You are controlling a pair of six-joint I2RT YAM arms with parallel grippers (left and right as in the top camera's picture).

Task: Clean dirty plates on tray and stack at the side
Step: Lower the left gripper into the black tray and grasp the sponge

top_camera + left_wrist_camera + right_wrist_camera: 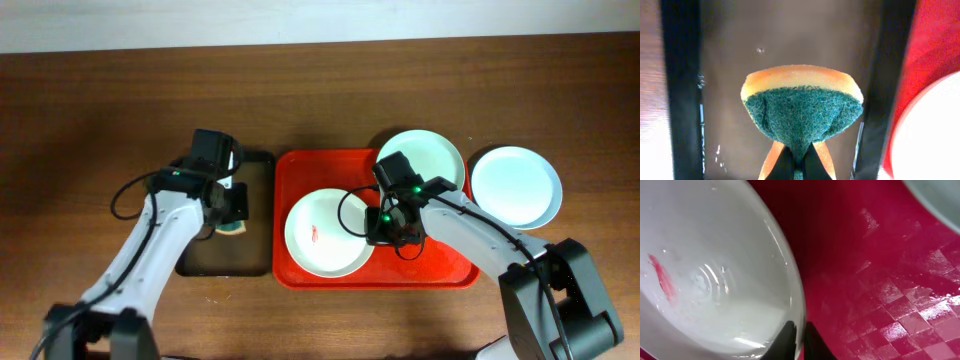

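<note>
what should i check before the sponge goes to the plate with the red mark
1. Sponge pinched in left end effector: ok.
2. Right end effector closed on the smeared plate at its rim: ok.
3. Red smear facing up, uncovered: ok.
4. Sponge over the smeared plate: not ok, it hangs over the black tray.
5. Smeared plate lying flat on the red tray: cannot tell.

Left tool [798,162] and right tool [796,340], both pinched closed
</note>
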